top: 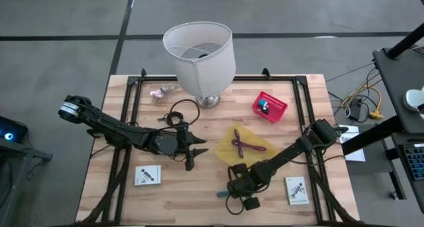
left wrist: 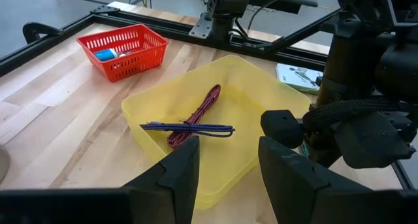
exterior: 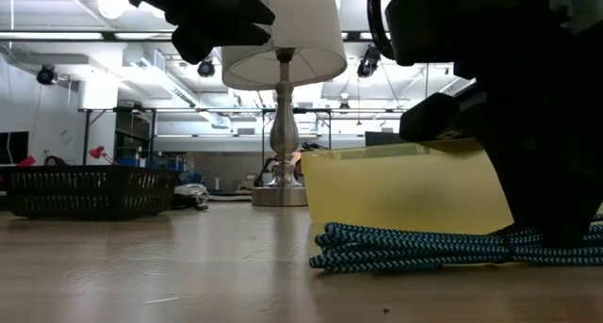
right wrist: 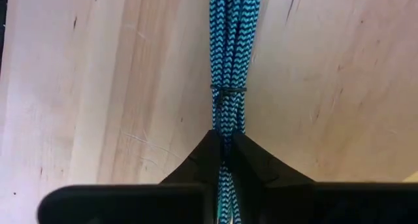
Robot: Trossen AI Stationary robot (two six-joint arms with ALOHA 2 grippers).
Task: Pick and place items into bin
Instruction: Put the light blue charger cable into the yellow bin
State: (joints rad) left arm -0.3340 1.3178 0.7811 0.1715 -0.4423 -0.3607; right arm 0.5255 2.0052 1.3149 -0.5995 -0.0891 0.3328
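Observation:
The teal braided tie (exterior: 415,248) lies on the table in front of the yellow bin's near wall (exterior: 405,186). My right gripper (right wrist: 225,140) stands over it, shut on it, at the bin's near side (top: 233,186). A purple tie (left wrist: 189,127) and a maroon tie (left wrist: 199,110) lie crossed inside the yellow bin (top: 255,136). My left gripper (left wrist: 225,178) is open and hovers left of the bin (top: 192,155), pointing toward it. Two flat white packets (top: 148,176) (top: 297,189) lie flat on the wood. A black cord loop (top: 182,112) lies near the lamp. My right gripper pinches the teal tie between its two fingers just behind the thin band around the bundle (right wrist: 226,123). The fingers come from above, pointing down, and close across the strands. The bundle's free length (exterior: 377,250) lies flat on the table.
A tall lamp with a white shade (top: 199,55) stands at the far middle of the table. A red basket (top: 268,106) sits far right of the bin, and a crumpled wrapper (top: 162,91) lies left of the lamp. A black frame (top: 132,108) rims the table.

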